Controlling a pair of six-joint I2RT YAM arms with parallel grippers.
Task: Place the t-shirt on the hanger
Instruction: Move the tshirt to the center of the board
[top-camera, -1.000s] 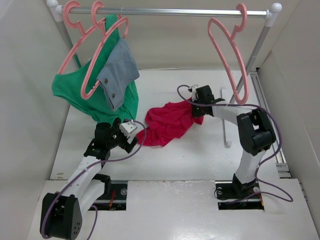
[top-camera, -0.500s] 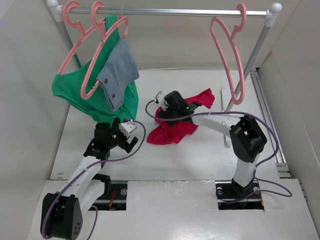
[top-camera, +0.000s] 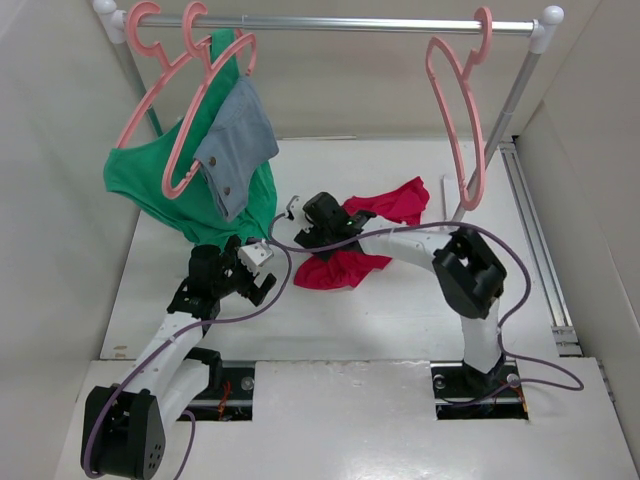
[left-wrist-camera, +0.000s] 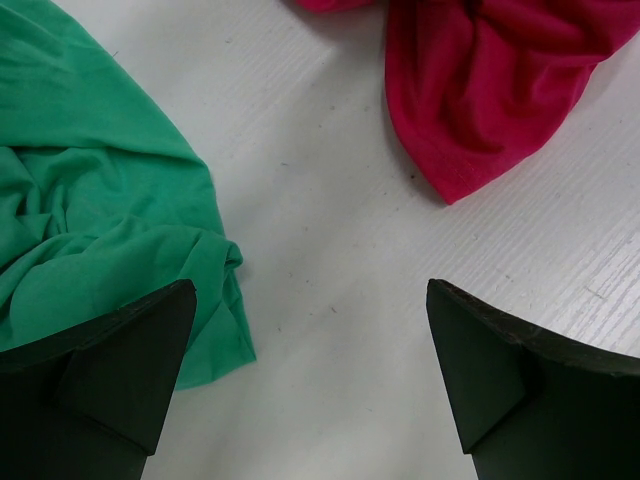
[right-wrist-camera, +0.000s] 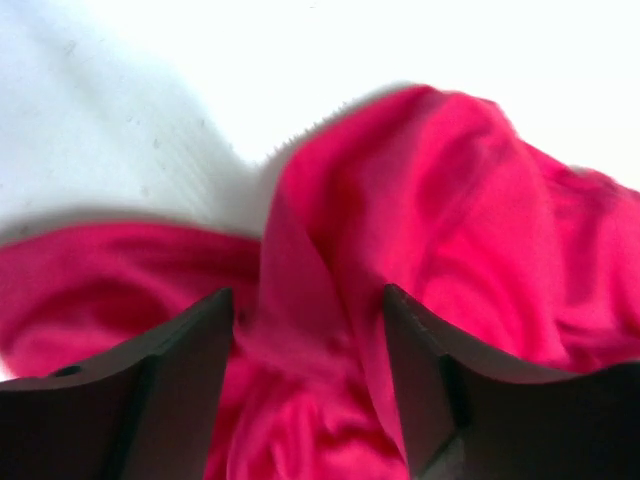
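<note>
The crimson t-shirt (top-camera: 372, 232) lies crumpled mid-table, one flap (top-camera: 402, 200) thrown toward the rack post. It also shows in the left wrist view (left-wrist-camera: 480, 90) and fills the right wrist view (right-wrist-camera: 430, 200). My right gripper (top-camera: 310, 228) hangs low over the shirt's left part. Its jaws (right-wrist-camera: 308, 295) stand open with a raised fold of red cloth between the fingers, not pinched. The empty pink hanger (top-camera: 460, 130) hangs at the right end of the rail. My left gripper (top-camera: 258, 275) (left-wrist-camera: 310, 290) is open over bare table, left of the shirt.
Two pink hangers (top-camera: 165, 110) at the rail's left end carry a green garment (top-camera: 235, 205) (left-wrist-camera: 90, 230) and a grey-blue one (top-camera: 238, 140). The green cloth droops to the table beside my left fingers. The rack's right post (top-camera: 505, 120) stands to the right of the shirt. White walls close both sides.
My right arm swung left across the t-shirt from its right edge and its jaws went from shut to open. The shirt bunched and one flap flipped rightward. The left arm stayed put.
</note>
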